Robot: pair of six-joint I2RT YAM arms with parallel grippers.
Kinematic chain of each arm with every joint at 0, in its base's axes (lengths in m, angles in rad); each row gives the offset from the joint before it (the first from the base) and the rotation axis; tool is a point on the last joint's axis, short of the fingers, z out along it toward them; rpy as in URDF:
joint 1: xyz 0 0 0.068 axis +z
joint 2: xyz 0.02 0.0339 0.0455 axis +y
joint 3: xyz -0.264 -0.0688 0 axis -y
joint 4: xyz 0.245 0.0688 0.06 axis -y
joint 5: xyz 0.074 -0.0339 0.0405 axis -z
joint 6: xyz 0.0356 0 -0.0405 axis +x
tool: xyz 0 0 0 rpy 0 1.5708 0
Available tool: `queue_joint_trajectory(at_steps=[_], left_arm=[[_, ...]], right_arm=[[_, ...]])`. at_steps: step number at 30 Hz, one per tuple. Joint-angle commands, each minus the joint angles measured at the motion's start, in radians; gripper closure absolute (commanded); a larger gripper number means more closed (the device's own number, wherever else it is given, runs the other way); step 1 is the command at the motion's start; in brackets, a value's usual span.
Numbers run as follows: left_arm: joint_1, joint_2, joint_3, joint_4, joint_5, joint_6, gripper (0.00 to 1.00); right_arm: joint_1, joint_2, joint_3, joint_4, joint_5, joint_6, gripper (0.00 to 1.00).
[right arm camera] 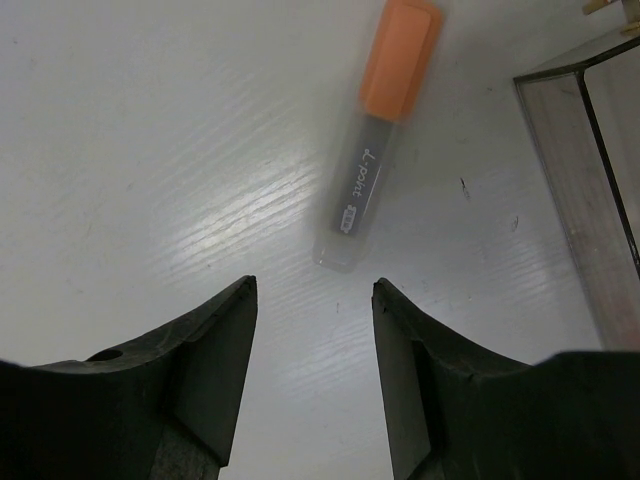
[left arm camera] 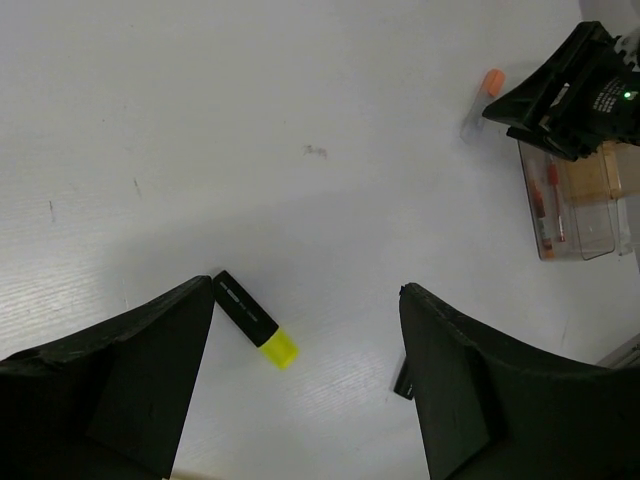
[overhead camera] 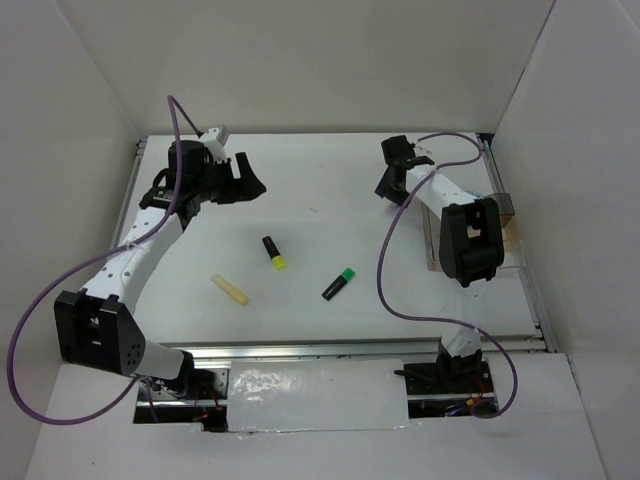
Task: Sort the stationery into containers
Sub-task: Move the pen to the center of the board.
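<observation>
The right hand [right arm camera: 313, 290] hangs low over the white counter [overhead camera: 320, 200] near its far right corner, its two fingers [right arm camera: 215, 350] spread apart with nothing between them. Just beyond the fingertips the marker [right arm camera: 378, 140] lies flat on the counter. Its orange cap points away from the hand, and the end of its clear body lines up with the gap between the fingers without touching them. To the marker's right, near but apart from it, stands a corner of the organiser [right arm camera: 590, 150], its walls smoky and clear. The left wrist view shows the organiser partly under the right arm, with the red pen [left arm camera: 547, 205] lying along the narrow compartment nearest the marker and a tan section [left arm camera: 600, 172] beside that. The left hand [left arm camera: 305, 290] is raised over the far left of the counter, also wide apart and holding nothing. Below it the yellow highlighter [left arm camera: 255, 320] lies flat, cap towards the camera, close by the left finger in that view. Only the black end of the green highlighter [overhead camera: 339, 284] peeps past the right finger there. From above, the two highlighters and the pale stick [overhead camera: 229, 289] lie apart from one another in the middle of the counter, nearer the arm bases and well apart from the organiser.
</observation>
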Motion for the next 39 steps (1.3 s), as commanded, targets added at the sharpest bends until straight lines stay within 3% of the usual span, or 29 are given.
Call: queue_joint_trajectory(at_steps=[1,25,35,39], left_arm=[[0.016,0.009,0.044,0.022,0.056,-0.036,0.13],[0.076,0.101,0.064,-0.010,0.196,-0.059,0.15],[0.085,0.116,0.074,-0.016,0.207,-0.070,0.15],[0.097,0.116,0.090,-0.041,0.207,-0.073,0.16]], right_arm=[[0.001,0.026,0.050,0.002,0.049,0.014,0.43],[-0.061,0.139,0.086,-0.010,0.001,-0.018,0.46],[-0.081,0.170,0.128,-0.017,-0.044,-0.031,0.64],[-0.081,0.175,0.131,-0.022,-0.043,-0.031,0.63]])
